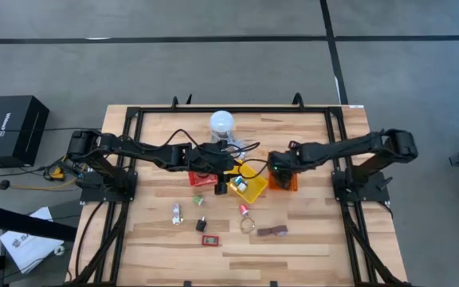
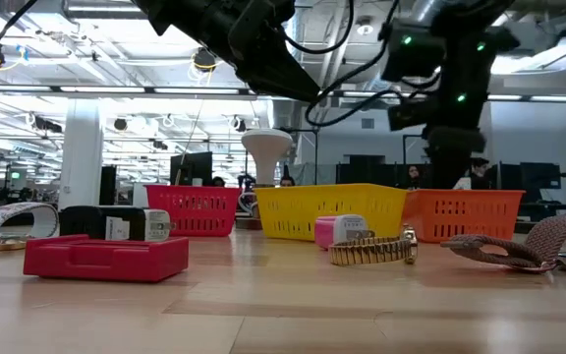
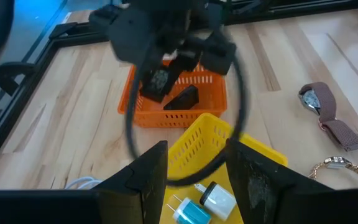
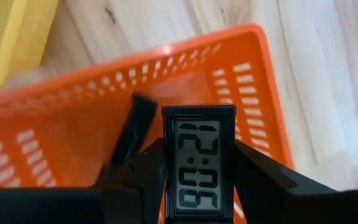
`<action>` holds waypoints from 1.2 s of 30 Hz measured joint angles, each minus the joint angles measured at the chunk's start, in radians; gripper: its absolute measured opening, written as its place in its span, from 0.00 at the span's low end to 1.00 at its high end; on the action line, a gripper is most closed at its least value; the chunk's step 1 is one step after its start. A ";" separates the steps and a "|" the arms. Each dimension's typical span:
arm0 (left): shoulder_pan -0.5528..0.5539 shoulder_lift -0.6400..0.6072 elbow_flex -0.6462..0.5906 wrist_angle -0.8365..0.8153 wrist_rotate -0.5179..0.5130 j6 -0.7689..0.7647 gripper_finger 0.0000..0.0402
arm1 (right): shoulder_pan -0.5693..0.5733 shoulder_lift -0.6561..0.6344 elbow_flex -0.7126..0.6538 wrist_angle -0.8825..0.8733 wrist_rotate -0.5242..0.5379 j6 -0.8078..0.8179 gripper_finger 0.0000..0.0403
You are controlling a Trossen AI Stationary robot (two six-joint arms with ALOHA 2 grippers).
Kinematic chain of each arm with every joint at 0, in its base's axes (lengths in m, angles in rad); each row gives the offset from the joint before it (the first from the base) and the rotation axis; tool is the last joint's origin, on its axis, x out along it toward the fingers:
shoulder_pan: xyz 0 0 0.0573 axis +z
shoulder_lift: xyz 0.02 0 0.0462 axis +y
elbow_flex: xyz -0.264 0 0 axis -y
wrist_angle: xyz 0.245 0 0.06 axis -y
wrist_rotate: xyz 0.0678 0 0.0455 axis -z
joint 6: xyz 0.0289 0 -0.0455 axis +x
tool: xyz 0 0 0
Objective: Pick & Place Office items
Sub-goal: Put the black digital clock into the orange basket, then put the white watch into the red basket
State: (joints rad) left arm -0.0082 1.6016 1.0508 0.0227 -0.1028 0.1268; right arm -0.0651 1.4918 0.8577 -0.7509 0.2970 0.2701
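My right gripper [image 4: 199, 163] hangs over the orange tray [image 4: 55, 143], shut on a small black digital clock [image 4: 199, 134]. A black piece [image 4: 132, 134] lies inside that tray. My left gripper [image 3: 194, 155] is open above the yellow tray [image 3: 197, 140], which holds a white plug [image 3: 218, 198] and a blue piece [image 3: 190, 213]. A black cable loop [image 3: 129, 134] hangs across its gap. On the wood lie a metal watch band [image 2: 371, 251], a brown strap [image 2: 529, 246], a red case [image 2: 106, 258] and a black piece [image 1: 202, 224]. My right gripper pinches the clock between its two fingers by the side edges [image 4: 166, 158] of its lower half. The fingers come from above, pointing down. The clock is lifted clear over the orange tray, with its display facing the wrist camera.
The red tray [image 1: 202, 179], yellow tray [image 1: 251, 187] and orange tray [image 1: 287, 183] stand side by side mid-table. A white cylinder [image 1: 222, 123] with a cable stands behind them. The loose items sit on the near half. A black frame [image 1: 134, 112] borders the table.
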 joint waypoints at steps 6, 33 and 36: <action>0.000 0.000 0.000 0.000 0.000 0.004 0.38 | -0.057 0.080 0.000 0.030 -0.121 -0.015 0.43; -0.106 -0.104 0.001 -0.295 0.005 -0.156 0.38 | 0.057 -0.147 0.175 -0.111 -0.127 0.022 0.48; -0.114 -0.165 0.001 -0.419 0.004 -0.392 0.38 | 0.104 -0.221 0.114 0.020 -0.106 0.017 0.48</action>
State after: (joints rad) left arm -0.1226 1.4362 1.0519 -0.3966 -0.0986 -0.2654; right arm 0.0389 1.2709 0.9715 -0.7310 0.1913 0.2871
